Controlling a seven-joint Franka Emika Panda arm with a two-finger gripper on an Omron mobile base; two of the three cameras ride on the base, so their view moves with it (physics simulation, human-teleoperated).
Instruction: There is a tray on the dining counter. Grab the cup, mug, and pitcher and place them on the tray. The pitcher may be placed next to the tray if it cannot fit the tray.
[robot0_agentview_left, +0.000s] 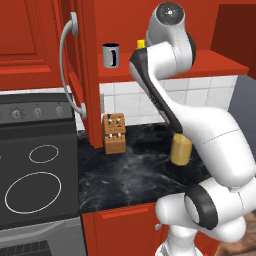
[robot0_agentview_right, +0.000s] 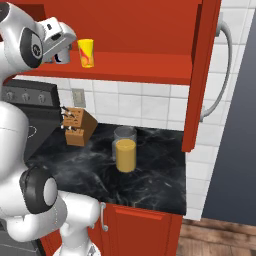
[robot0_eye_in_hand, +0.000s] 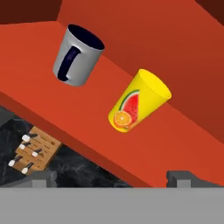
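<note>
On the red shelf (robot0_eye_in_hand: 175, 131) of the open wall cabinet stand the grey mug (robot0_eye_in_hand: 78, 56) with its dark handle and the yellow cup (robot0_eye_in_hand: 138, 101) with a fruit picture. Seen from the left, the mug (robot0_agentview_left: 111, 54) is in full sight and the cup (robot0_agentview_left: 141, 44) peeks out behind my arm. My gripper (robot0_agentview_right: 64, 47) hovers open and empty in front of the shelf, short of both; its fingertips (robot0_eye_in_hand: 41, 178) rise at the bottom of the hand view. It partly hides the mug (robot0_agentview_right: 62, 59), left of the cup (robot0_agentview_right: 86, 52). The pitcher (robot0_agentview_right: 125, 150) stands on the worktop below. The tray and dining counter are out of view.
A wooden knife block (robot0_agentview_right: 79, 126) sits on the black worktop (robot0_agentview_right: 155, 175) left of the pitcher. The cabinet's red doors hang open on both sides (robot0_agentview_left: 75, 65) (robot0_agentview_right: 202, 75). A stove (robot0_agentview_left: 35, 170) lies to the left of the worktop.
</note>
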